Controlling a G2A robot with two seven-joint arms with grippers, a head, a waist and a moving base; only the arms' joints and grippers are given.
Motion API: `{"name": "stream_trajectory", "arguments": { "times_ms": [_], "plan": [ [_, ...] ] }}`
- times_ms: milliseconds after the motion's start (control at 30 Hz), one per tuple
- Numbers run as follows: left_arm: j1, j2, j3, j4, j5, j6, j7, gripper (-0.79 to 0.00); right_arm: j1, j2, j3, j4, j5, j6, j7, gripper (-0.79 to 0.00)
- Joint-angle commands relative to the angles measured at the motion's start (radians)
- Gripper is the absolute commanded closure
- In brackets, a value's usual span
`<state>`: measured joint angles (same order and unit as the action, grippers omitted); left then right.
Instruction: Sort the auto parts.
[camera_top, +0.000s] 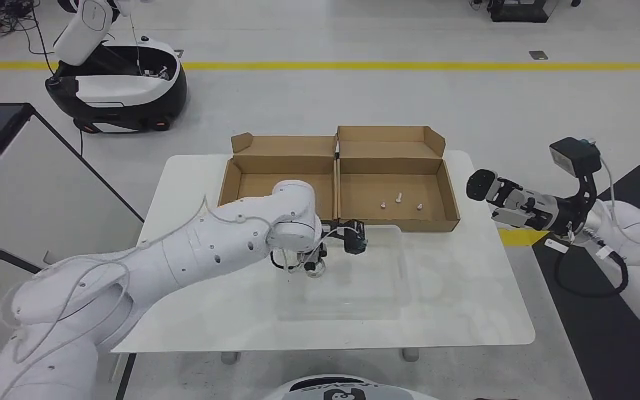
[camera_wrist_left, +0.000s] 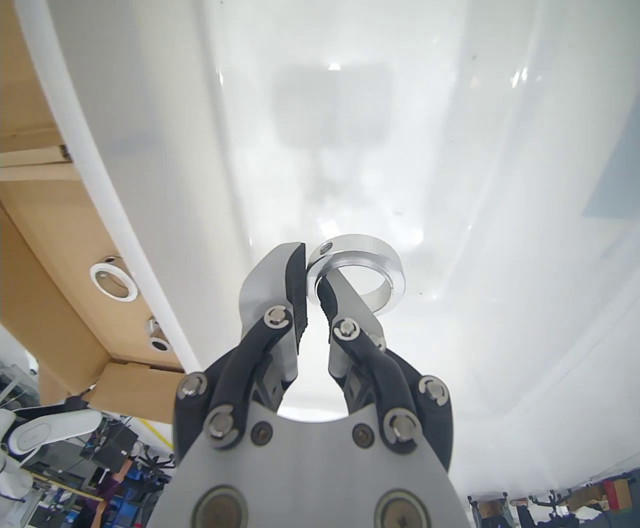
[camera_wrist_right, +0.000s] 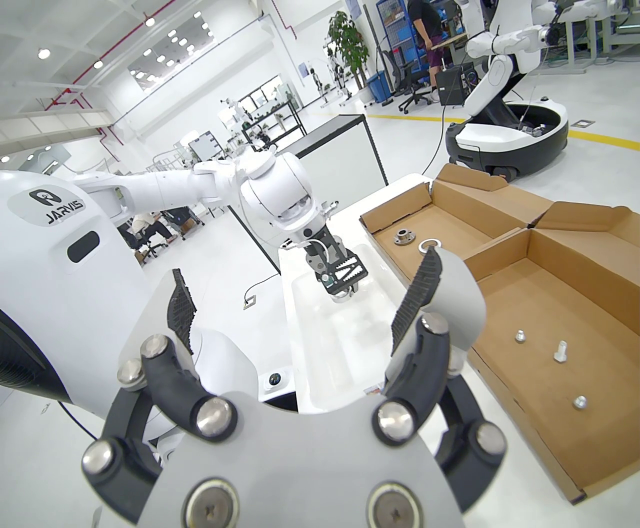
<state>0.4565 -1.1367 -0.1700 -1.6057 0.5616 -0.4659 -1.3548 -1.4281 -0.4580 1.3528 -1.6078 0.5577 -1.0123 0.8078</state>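
Pinching one wall of a silver metal ring, the left gripper has one finger inside the bore and the other against the outer face, closed tight on that thin strip of metal. The ring is at the clear plastic tray on the white table, toward the tray's left end, just near of where the two open cardboard boxes meet. I cannot tell whether it rests on the tray floor or hangs off it.

The likeliest failure is the ring swinging about the pinch, since only a narrow section is held and the rest juts out to one side; a quick lift could let it twist and slip free. On the way to the left cardboard box, it could also clip the tray wall or the box's near wall if carried low. Dropping it into the right cardboard box, which holds small bolts, would mis-sort it.

Being round, the ring has no long axis. Its bore points roughly upward, slightly tilted, and a small hole in its wall sits beside the outer finger.

The right gripper hovers off the table's right edge, fingers spread wide, holding nothing.
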Motion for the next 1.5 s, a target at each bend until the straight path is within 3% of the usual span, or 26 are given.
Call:
{"name": "stream_trajectory", "arguments": {
  "times_ms": [0, 133, 267, 533, 633, 800, 1100, 1300, 1467],
  "plan": [
    [-0.024, 0.027, -0.002, -0.064, -0.02, 0.015, -0.014, 0.0, 0.0, 0.0, 0.0, 0.0, 0.0, 0.0, 0.0, -0.785],
    [-0.048, 0.092, -0.055, -0.183, -0.036, 0.032, -0.031, 0.0, 0.0, 0.0, 0.0, 0.0, 0.0, 0.0, 0.0, -0.785],
    [-0.011, 0.152, -0.142, -0.253, -0.006, 0.043, 0.028, 0.0, 0.0, 0.0, 0.0, 0.0, 0.0, 0.0, 0.0, -0.785],
    [0.21, 0.297, -0.433, -0.339, 0.069, -0.008, 0.443, 0.0, 0.0, 0.0, 0.0, 0.0, 0.0, 0.0, 0.0, -0.785],
    [0.336, 0.349, -0.566, -0.35, 0.085, -0.098, 0.652, 0.0, 0.0, 0.0, 0.0, 0.0, 0.0, 0.0, 0.0, -0.785],
    [0.503, 0.405, -0.739, -0.348, 0.097, -0.273, 0.906, 0.0, 0.0, 0.0, 0.0, 0.0, 0.0, 0.0, 0.0, -0.785],
    [0.711, 0.446, -0.963, -0.354, 0.166, -0.475, 1.255, 0.0, 0.0, 0.0, 0.0, 0.0, 0.0, 0.0, 0.0, -0.785],
    [0.788, 0.451, -1.083, -0.354, 0.19, -0.546, 1.426, 0.0, 0.0, 0.0, 0.0, 0.0, 0.0, 0.0, 0.0, -0.785],
    [0.827, 0.454, -1.135, -0.364, 0.148, -0.546, 1.537, 0.0, 0.0, 0.0, 0.0, 0.0, 0.0, 0.0, 0.0, -0.785]
  ]
}}
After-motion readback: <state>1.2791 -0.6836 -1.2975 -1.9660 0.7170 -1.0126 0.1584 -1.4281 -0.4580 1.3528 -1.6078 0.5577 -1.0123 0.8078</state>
